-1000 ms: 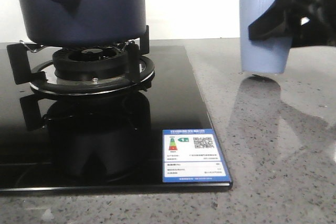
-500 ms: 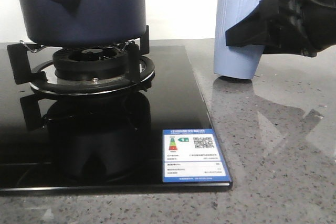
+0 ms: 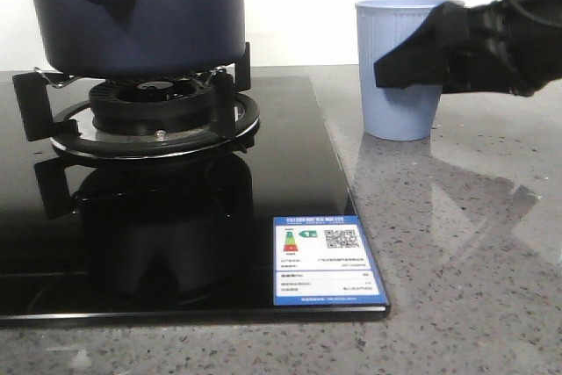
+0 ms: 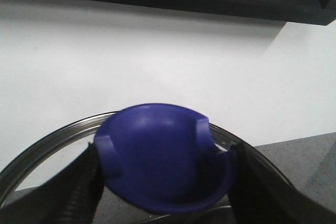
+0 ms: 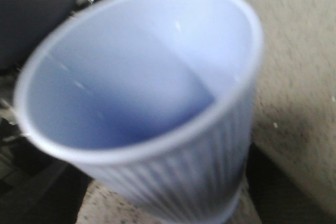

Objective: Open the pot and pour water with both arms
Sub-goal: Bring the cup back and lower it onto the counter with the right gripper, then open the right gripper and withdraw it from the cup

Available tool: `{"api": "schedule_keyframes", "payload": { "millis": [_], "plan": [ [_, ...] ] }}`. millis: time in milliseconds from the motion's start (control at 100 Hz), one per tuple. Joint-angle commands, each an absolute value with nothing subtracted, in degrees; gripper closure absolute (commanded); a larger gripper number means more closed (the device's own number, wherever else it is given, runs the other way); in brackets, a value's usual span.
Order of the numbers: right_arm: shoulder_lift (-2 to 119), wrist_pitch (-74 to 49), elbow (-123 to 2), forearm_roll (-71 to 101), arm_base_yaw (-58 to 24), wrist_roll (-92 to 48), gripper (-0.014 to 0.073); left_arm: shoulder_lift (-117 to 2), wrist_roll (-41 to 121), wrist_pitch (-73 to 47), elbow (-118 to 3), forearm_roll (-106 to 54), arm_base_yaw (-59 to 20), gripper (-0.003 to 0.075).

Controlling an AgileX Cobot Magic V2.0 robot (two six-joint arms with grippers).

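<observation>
I see the pot (image 3: 136,10) sitting on the burner stand (image 3: 149,116) of the black stove (image 3: 176,217), at the far left of the desk (image 3: 457,261). To its right, my right claw (image 3: 421,54) is closed around the light blue ribbed cup (image 3: 399,68), which stands upright on the desk just beside the stove's edge. From the left wrist, my left claw (image 4: 163,203) grips a blue knob (image 4: 160,156) with a metal rim (image 4: 47,140) behind it, fingers (image 4: 79,187) tight on both sides
</observation>
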State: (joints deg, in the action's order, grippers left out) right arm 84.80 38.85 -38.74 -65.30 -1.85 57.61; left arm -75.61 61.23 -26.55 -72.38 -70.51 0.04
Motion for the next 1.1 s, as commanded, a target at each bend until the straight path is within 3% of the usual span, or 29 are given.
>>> {"api": "schedule_keyframes", "payload": {
  "millis": [0, 600, 920, 1010, 1090],
  "plan": [
    [81.1, 42.6, -39.9, -64.1, -1.5, 56.9, 0.0057, -73.3, 61.2, -25.0, -74.8, -73.2, 0.2, 0.0323],
    [65.3, 34.2, -39.9, -73.8, -1.5, 62.5, 0.0059, -73.3, 61.2, -25.0, -74.8, -73.2, 0.2, 0.0323],
    [55.4, 19.2, -39.9, -69.4, -1.5, 62.5, 0.0075, -73.3, 61.2, -25.2, -74.8, -73.2, 0.2, 0.0323],
    [52.9, 18.3, -39.9, -69.0, -1.5, 62.5, 0.0183, -73.3, 61.2, -26.7, -74.8, -73.2, 0.2, 0.0323],
    [51.3, 17.6, -39.9, -68.3, -1.5, 62.5, 0.0374, -73.3, 61.2, -28.4, -74.8, -73.2, 0.2, 0.0323]
  ]
}}
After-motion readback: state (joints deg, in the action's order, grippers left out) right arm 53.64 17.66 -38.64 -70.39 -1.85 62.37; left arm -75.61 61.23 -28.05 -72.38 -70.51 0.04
